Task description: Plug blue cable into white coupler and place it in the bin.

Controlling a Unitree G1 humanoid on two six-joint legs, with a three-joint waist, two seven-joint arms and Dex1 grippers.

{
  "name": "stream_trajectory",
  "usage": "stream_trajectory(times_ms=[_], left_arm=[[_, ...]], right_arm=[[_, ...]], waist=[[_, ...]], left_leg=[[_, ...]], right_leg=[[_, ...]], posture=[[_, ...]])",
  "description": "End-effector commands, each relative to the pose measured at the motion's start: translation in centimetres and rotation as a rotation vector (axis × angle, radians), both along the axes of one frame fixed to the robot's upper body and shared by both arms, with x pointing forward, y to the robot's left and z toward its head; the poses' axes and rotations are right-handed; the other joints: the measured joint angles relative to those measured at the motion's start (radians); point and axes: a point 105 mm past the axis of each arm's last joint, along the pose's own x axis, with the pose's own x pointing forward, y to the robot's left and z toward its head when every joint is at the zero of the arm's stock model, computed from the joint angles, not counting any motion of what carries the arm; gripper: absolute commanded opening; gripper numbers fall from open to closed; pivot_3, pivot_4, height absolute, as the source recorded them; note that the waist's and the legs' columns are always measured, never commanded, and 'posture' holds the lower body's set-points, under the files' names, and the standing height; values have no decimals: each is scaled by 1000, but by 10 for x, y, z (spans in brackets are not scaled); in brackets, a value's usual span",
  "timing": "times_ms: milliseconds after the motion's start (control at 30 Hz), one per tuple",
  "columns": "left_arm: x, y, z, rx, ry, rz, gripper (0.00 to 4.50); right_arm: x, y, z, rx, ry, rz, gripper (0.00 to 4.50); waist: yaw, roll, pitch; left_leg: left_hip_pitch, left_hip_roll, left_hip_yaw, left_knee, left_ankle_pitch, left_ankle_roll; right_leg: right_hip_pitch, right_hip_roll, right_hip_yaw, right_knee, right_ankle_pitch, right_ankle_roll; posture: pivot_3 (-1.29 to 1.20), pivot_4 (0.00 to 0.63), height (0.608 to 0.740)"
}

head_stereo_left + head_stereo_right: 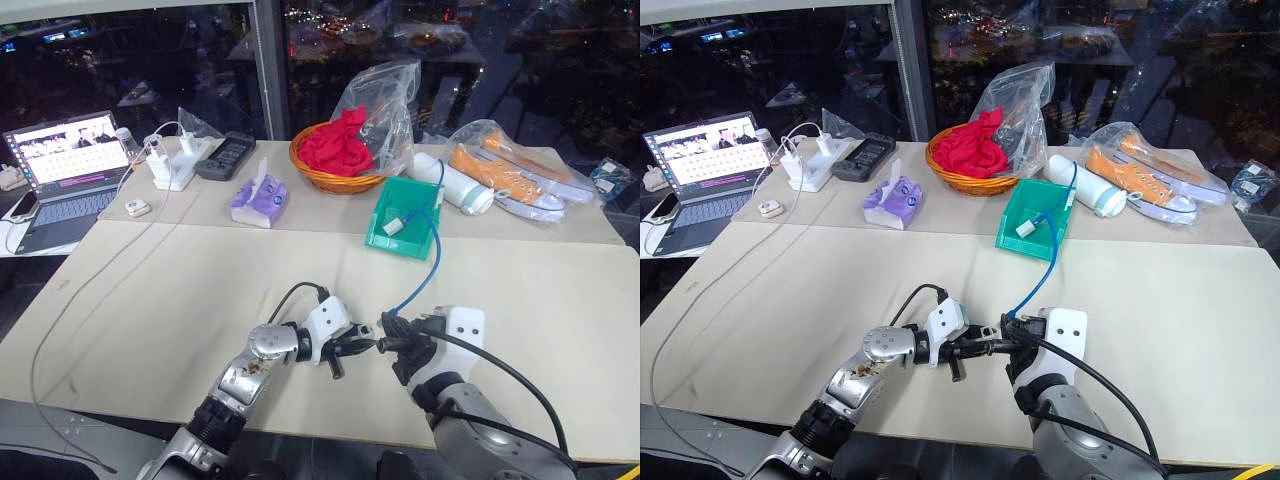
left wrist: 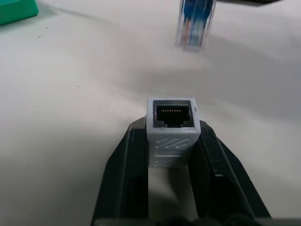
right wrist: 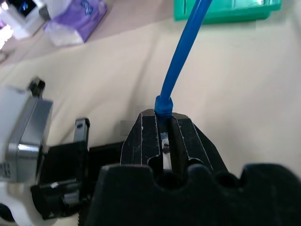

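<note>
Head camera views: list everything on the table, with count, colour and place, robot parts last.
Blue cable: one, from bin to right gripper.
White couplers: two, one in left gripper, one in bin.
Bin: one, teal, table centre-back.
Wicker basket: one, orange, red cloth inside.
Tissue pack: one, purple.
Laptop: one, far left.
Charger blocks: white, beside laptop.
Shoes: orange, bagged, back right.
White bottle: one, right of bin.
Left gripper: shut on coupler.
Right gripper: shut on cable.

Head pair overhead; wrist views close
</note>
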Motion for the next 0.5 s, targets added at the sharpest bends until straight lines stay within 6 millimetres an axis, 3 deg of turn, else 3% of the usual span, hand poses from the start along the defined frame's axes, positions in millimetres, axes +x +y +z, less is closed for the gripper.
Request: stream_trajectory(times_ms=[33, 233, 500], left_arm=[[-6, -5, -10, 16, 32, -20, 664], [-9, -12, -7, -6, 40, -44, 664], [-12, -15, -2, -15, 35, -61, 664]], right_arm=[[-5, 4, 17, 60, -69, 26, 0], [-6, 13, 13, 89, -45, 74, 0], [-4, 14, 2, -50, -25, 87, 0]], waist=[[2, 0, 0], [3, 0, 0], [2, 0, 0]], left_leg=[[0, 0, 0, 0, 0, 0], [0, 0, 0, 0, 0, 0], [0, 0, 0, 0, 0, 0]], right_leg=[[0, 0, 0, 0, 0, 0], [0, 0, 0, 0, 0, 0], [0, 0, 0, 0, 0, 0]], posture=[[0, 150, 740], [0, 150, 740], [0, 150, 740]])
